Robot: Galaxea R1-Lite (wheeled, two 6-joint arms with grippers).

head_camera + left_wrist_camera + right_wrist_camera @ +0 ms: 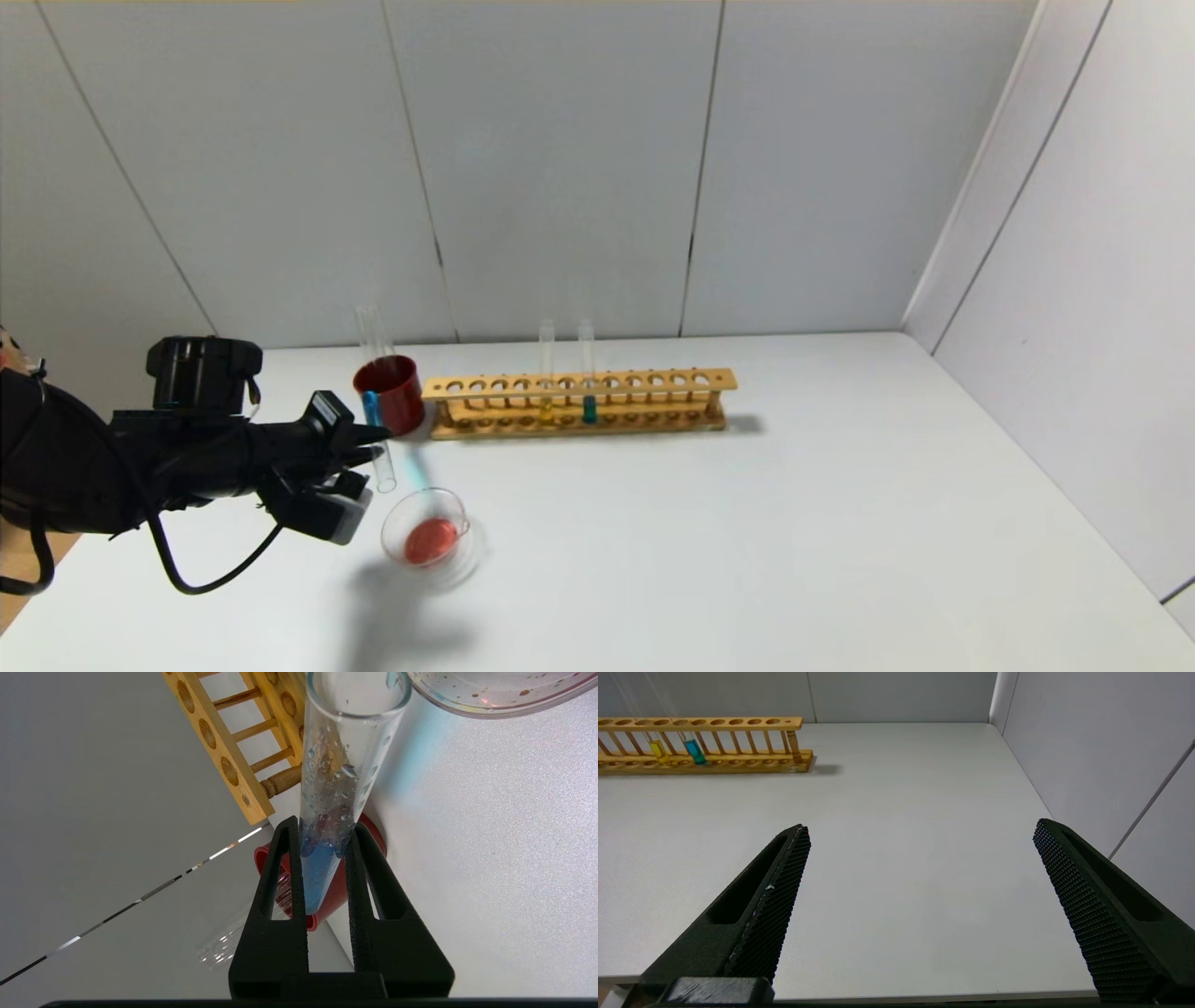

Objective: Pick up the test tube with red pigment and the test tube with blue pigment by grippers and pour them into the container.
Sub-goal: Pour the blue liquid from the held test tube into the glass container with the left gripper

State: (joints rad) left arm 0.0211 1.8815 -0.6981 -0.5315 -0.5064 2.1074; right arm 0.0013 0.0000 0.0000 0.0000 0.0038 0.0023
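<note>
We've got the left gripper clamped on the test tube with blue pigment, low over the counter on our left. The tube is tilted: mouth angled slightly up toward the container, closed end with the blue plug lower, near the red cup. In the left wrist view the fingers pinch the tube right at the liquid end, and the blue has not run to the mouth; only droplets cling inside the wall.

The container sits just in front of the tube mouth, already holding an orange-red puddle, so we judge the red pour done. We can't say for sure which of the clear tubes standing in the red cup is the red one.

Handling: thin glass, light, stiff, slick, breakable. Hold it on the lower body near the plug, as now, with moderate squeeze. Wet walls mean slip risk when tilting further. Mouth looks short of the dish rim, so we'd carry it forward before steepening.

The right gripper is parked wide open over bare counter on the right, holding nothing.

Farther back: wooden rack with a yellow tube and a darker teal tube.
</note>
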